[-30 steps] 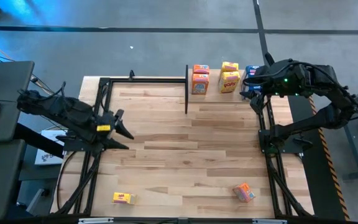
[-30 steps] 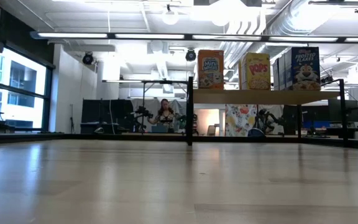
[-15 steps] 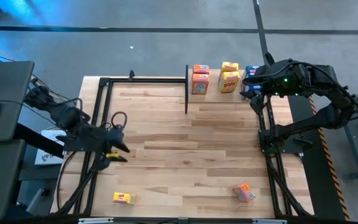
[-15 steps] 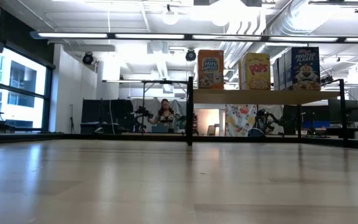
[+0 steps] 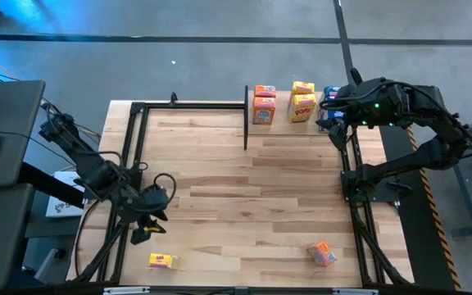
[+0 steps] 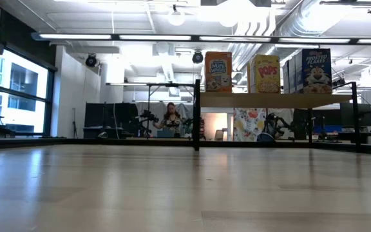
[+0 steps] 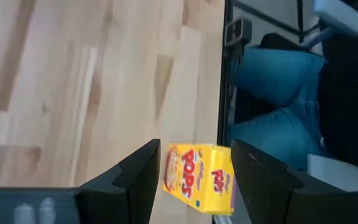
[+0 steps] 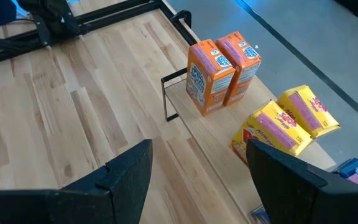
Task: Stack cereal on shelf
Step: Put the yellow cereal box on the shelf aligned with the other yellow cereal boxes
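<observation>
Fingers [image 7: 135,180] of the left gripper [image 5: 147,223] stand parted and empty above a yellow cereal box [image 7: 201,178] lying near the table's front edge. We see the right gripper [image 8: 194,171], open too, beside the shelf [image 8: 219,134], where orange boxes [image 8: 221,65] and yellow boxes [image 8: 288,124] stand.

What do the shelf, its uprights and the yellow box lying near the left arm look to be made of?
The shelf: light wood by its pale colour, apparently matte. Its uprights: thin, black and straight, probably painted metal. The yellow box ahead of the left end effector: likely printed cardboard, with sharp folded edges, a colourful front and a slight sheen.
</observation>
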`<state>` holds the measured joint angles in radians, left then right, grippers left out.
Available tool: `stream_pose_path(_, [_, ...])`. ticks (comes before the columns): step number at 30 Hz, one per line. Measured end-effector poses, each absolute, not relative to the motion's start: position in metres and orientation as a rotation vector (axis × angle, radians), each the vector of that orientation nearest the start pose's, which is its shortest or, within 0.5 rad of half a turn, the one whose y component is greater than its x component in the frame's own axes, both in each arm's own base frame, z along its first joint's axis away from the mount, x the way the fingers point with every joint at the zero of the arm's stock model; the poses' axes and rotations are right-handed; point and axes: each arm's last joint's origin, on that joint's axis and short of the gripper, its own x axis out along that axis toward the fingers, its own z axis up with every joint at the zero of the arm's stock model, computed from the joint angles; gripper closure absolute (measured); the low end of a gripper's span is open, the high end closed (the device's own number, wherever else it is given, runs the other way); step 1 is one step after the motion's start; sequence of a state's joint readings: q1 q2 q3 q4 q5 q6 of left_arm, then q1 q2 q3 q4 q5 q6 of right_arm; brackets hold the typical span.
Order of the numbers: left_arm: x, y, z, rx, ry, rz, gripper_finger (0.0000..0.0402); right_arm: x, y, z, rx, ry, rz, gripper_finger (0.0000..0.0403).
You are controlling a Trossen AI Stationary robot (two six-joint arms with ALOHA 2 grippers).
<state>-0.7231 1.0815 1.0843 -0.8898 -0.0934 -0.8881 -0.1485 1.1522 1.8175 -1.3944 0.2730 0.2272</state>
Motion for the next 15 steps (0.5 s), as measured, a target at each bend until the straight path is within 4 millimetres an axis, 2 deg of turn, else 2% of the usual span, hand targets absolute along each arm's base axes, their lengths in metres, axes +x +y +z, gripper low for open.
stream_pose_path(7, [0.161, -0.142, 0.311, -0.472, 1.066, -0.141, 0.0215, 0.137, -0.028, 0.479, 0.168, 0.683, -0.484, 0.015])
stream_pose_path(15, [0.161, -0.151, 0.305, -0.459, 1.087, -0.119, 0.0215, 0.137, -0.029, 0.479, 0.167, 0.683, -0.487, 0.015])
